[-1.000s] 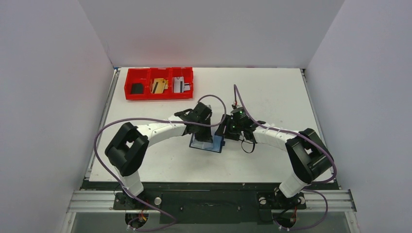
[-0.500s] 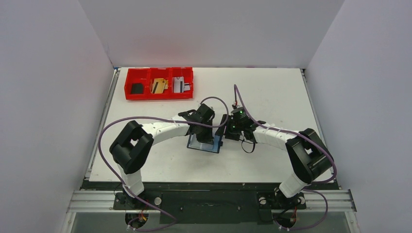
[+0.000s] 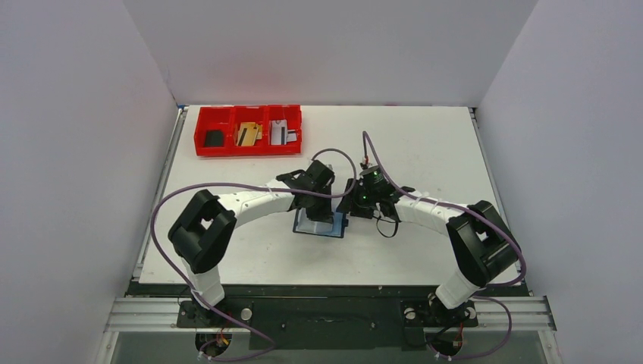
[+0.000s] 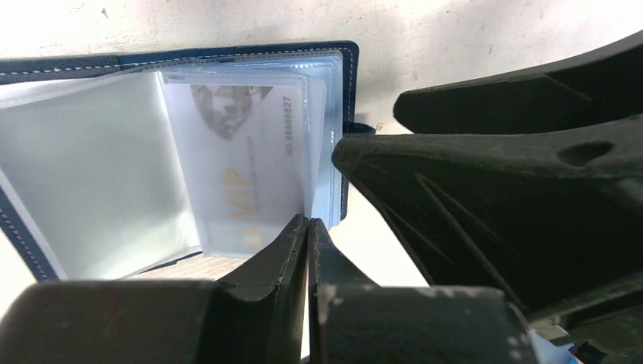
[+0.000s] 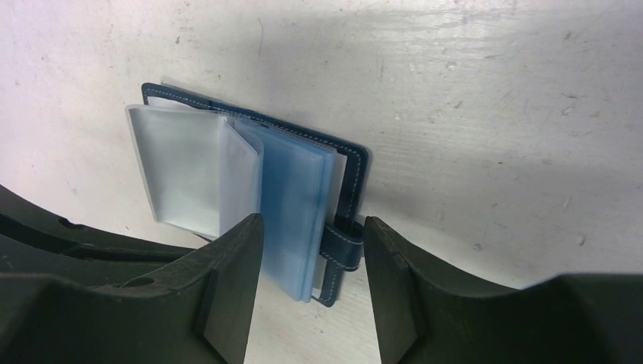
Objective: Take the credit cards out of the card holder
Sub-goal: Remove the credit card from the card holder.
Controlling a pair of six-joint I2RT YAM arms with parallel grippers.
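Left pincer (image 4: pixel 308 221): fingers pressed together, tips touching the near edge of the sleeve stack in the open card holder (image 4: pixel 347 54). Whether a sleeve leaf or card edge is caught between them cannot be told.

Right pincer (image 5: pixel 312 227): fingers spread, one on each side of the strap tab (image 5: pixel 343 246) and the blue-tinted sleeves. It sits low over them; contact is not discernible.

Card holder: navy bifold with white stitching, lying open on the white desk (image 3: pixel 425 144) between the two pincers, well apart from the tray. Its clear sleeves (image 4: pixel 98 174) are fanned, and the leaves nearest the cover look empty.

VIP card (image 4: pixel 243 163): pale, with gold lettering and a printed number. It lies inside one clear sleeve, just beyond the left fingertips.

Red three-compartment tray (image 3: pixel 248 150): far left of the desk. It holds a black card (image 3: pixel 214 138), tan-gold cards (image 3: pixel 247 134) and silvery cards (image 3: pixel 282 134), one colour to each compartment.

Step in hand (judged): freeing the VIP card from its sleeve; the task looks mostly done.

Handling notes (judged):
- The right pincer should close on the tab or spine side, so the holder cannot slide or lift.
- The left pincer should part slightly and take the card's own edge, not the plastic alone.
- Draw along the sleeve's open end; which end that is cannot be told.
- Risk: the slick leaves may slip or flip shut, or the whole holder may drag along.
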